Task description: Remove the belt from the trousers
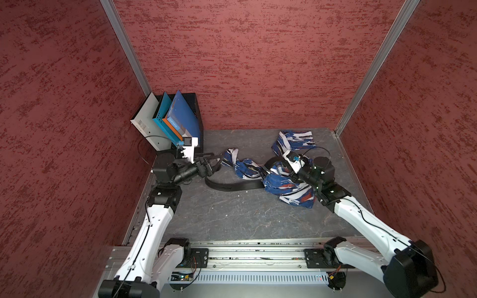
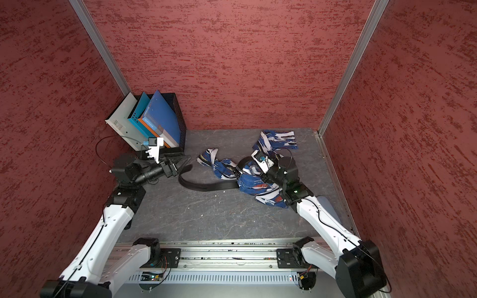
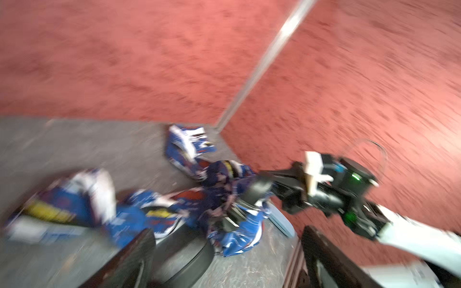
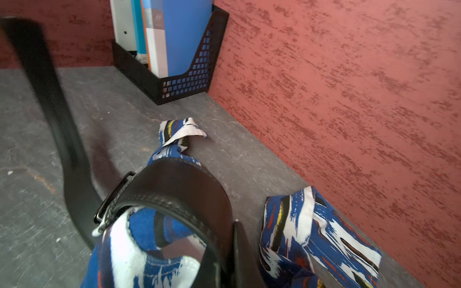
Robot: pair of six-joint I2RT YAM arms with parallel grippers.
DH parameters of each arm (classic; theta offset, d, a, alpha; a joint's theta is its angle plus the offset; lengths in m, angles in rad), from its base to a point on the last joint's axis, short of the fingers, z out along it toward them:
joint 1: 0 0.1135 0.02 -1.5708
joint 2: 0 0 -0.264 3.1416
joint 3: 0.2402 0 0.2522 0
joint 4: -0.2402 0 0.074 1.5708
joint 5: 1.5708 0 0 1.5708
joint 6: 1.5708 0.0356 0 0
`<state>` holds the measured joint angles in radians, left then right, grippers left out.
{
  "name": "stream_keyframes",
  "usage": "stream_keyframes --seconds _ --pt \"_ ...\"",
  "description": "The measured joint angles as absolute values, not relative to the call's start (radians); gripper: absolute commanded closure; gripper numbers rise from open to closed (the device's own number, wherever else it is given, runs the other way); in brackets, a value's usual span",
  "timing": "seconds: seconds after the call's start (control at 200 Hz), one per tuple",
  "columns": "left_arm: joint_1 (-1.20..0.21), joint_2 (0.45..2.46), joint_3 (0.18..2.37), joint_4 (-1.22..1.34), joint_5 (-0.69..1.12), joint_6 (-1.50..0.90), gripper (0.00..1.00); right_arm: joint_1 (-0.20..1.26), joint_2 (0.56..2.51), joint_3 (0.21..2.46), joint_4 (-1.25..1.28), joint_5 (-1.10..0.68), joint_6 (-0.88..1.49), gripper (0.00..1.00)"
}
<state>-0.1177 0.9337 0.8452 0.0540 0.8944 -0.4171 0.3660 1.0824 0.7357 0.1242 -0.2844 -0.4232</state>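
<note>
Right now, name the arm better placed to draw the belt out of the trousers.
Left. The left gripper is open beside the loose end of the belt, whose slack curves across the table toward it. The right gripper is shut at the bunched trousers, probably better suited to hold them down.

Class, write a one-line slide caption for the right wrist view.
Black belt looped around blue patterned trousers, its long tail stretching away over the grey table.

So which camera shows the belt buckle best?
The right wrist view: the belt buckle is close and sharp against the trousers. Both top views show mostly its strap, small; the left wrist view is blurred.
</note>
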Motion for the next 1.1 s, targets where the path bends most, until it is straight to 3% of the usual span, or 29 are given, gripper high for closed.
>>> stream_keyframes --seconds 0.18,0.456,0.616,0.701,0.767,0.807,0.867,0.957,0.982,1.057,1.102 --pt "-0.440 1.092 0.935 -0.019 0.953 -0.041 0.05 0.281 1.074 0.736 0.158 -0.412 -0.329 1.00" --pt "-0.477 1.554 1.093 -0.175 0.961 0.362 0.14 0.192 1.046 0.725 0.206 -0.706 -0.235 1.00" --pt "-0.533 1.645 1.118 -0.164 0.971 0.410 0.25 0.189 1.045 0.725 0.202 -0.764 -0.215 1.00" --pt "-0.553 1.650 1.126 -0.157 1.005 0.417 0.39 0.189 1.039 0.727 0.184 -0.767 -0.216 1.00" --pt "-0.565 1.649 1.135 -0.158 1.047 0.421 0.65 0.188 1.036 0.731 0.161 -0.760 -0.221 1.00" --pt "-0.570 1.649 1.141 -0.166 1.070 0.418 0.72 0.188 1.032 0.734 0.152 -0.752 -0.223 1.00" --pt "-0.576 1.649 1.144 -0.188 1.111 0.418 0.74 0.186 1.030 0.744 0.139 -0.737 -0.226 1.00" --pt "-0.584 1.649 1.148 -0.233 1.159 0.415 0.99 0.186 1.029 0.753 0.121 -0.719 -0.236 1.00" --pt "-0.583 1.649 1.149 -0.245 1.174 0.414 1.00 0.186 1.029 0.755 0.114 -0.712 -0.238 0.92" --pt "-0.569 1.649 1.159 -0.282 1.224 0.389 1.00 0.186 1.029 0.763 0.075 -0.693 -0.241 0.55" --pt "-0.549 1.649 1.159 -0.286 1.254 0.344 1.00 0.186 1.029 0.780 0.036 -0.670 -0.252 0.44"
